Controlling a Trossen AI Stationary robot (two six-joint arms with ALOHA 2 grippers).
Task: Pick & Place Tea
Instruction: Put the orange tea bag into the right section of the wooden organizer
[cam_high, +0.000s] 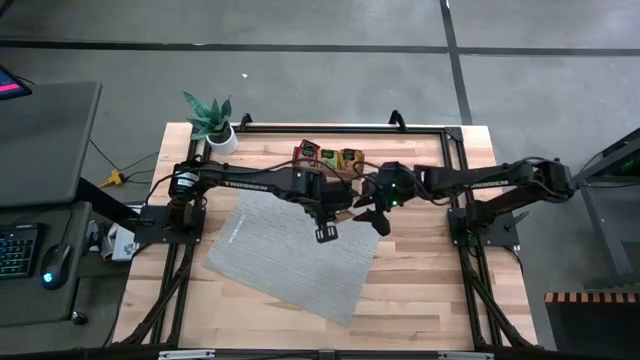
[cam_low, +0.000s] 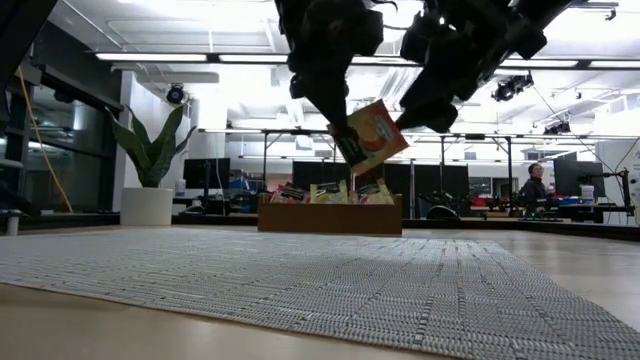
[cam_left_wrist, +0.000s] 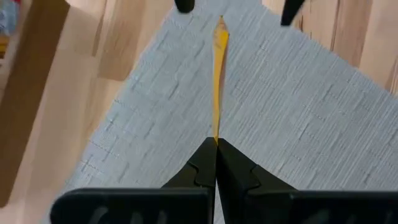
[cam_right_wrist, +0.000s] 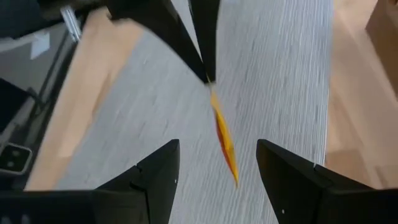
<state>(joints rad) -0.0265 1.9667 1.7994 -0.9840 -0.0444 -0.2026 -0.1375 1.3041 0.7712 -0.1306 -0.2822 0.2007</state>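
An orange sachet was held edge-on between the closed fingers of the left gripper, hanging in the air above the grey mat. In the low view the sachet was seen tilted, pinched at its upper left corner, clear of the mat. The right gripper was spread wide just beside it, one finger on either side of the sachet's free end, touching nothing. Behind both grippers, more sachets were stood upright in the wooden tray. The tray was set beyond the mat's far edge.
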